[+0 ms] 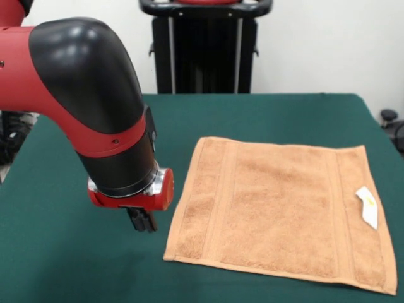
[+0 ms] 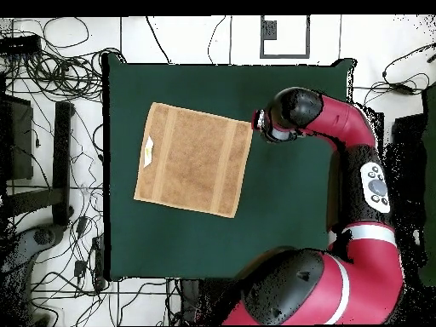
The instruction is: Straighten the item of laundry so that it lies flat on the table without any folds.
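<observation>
Towel [image 1: 281, 211] flat on table [image 1: 76, 252], hand [image 1: 142, 220] beside

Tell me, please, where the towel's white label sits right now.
In the front view, the white label lies on the towel near its right edge, on the side away from the gripper. In the overhead view, it sits at the towel's left edge.

Towel [image 1: 284, 211]: orange-tan terry, spread flat, no folds, white label [image 1: 367, 206] near one edge.
Table [image 1: 69, 259]: dark green top.
</observation>
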{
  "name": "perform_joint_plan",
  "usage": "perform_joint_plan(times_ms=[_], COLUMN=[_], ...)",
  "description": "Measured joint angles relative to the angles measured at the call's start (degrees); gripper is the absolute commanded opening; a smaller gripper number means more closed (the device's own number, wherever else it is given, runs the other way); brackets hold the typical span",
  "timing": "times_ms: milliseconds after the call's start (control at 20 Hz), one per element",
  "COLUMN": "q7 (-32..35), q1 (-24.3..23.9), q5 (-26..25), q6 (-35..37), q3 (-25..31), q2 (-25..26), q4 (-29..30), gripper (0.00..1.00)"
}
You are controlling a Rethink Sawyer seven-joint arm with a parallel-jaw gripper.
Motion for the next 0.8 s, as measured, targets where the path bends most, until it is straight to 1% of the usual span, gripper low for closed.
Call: perform_joint_plan(times_ms=[450,800], q7=[0.0,0.0], q1=[0.04,0.04], q5=[0.0,-0.01], q6=[0.0,0.0], q3=[1.42,1.46], q2=[-0.12,-0.47], q4=[0.34,1.43], gripper=[0.0,0.0])
